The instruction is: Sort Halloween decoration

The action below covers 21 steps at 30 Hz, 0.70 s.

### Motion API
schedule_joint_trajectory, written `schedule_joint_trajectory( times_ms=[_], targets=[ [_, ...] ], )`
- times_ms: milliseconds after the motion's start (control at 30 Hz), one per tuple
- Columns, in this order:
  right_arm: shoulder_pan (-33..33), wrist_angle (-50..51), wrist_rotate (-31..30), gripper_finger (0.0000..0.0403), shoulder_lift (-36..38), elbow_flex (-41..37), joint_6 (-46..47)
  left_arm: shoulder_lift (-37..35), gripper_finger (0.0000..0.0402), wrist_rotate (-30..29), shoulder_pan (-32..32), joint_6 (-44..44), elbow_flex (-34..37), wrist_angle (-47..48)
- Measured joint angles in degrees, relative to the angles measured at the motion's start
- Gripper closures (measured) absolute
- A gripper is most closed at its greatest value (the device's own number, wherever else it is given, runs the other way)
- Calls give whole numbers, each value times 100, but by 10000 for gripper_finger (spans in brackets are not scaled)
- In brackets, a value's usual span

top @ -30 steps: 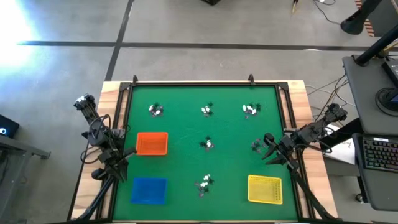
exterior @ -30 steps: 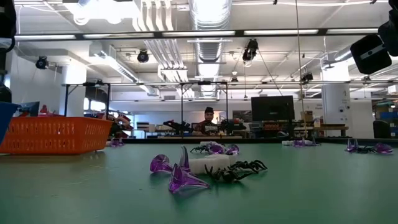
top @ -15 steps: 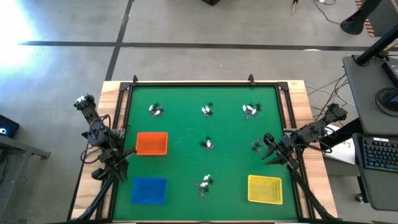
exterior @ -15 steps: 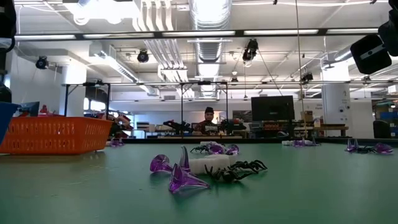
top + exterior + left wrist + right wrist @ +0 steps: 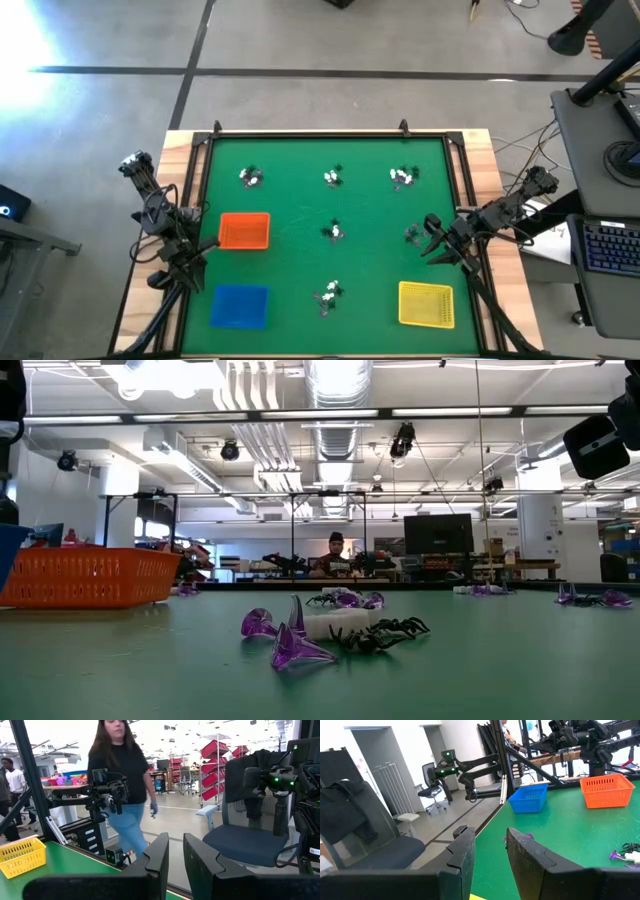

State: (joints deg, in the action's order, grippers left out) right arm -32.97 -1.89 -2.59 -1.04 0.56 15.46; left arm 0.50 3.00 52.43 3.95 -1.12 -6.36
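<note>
- High view: Halloween decoration lies in six small clusters across the green bench; none sits in a tray.
- Right gripper hangs beside the right-edge cluster, nearer than the left gripper. Long axes unreadable.
- Fingers: both pairs slightly parted, empty.
- Low view shows purple, white and black pieces.

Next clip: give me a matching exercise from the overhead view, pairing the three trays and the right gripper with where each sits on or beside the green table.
Things:
1. orange tray
2. blue tray
3. yellow tray
4. right gripper

Places:
A. near right corner of the mat
B. over the mat's right edge, beside a small trinket cluster
C. left side, mid-depth
D. near left corner of the mat

Pairs: 1-C, 2-D, 3-A, 4-B
</note>
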Motion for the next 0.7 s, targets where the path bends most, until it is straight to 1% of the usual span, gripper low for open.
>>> schedule_joint_trajectory(
  times_ms=[167,300,367,433,533,700],
  targets=[
    [0,-1,-4,298,-2,0,0,1,361,1,0,0,1,-1],
    [0,-12,-191,298,0,0,-2,1,361,0,0,-1,1,-1],
    [0,-13,-193,298,-1,0,-16,1,361,-1,0,1,1,0],
    [0,-16,-227,298,-2,0,-110,-1,361,1,0,-1,0,1],
    [0,-61,-529,298,-2,0,-470,1,361,1,0,-1,0,1],
    [0,-70,-553,298,-22,0,-459,-1,361,0,0,-1,1,1]
  ],
)
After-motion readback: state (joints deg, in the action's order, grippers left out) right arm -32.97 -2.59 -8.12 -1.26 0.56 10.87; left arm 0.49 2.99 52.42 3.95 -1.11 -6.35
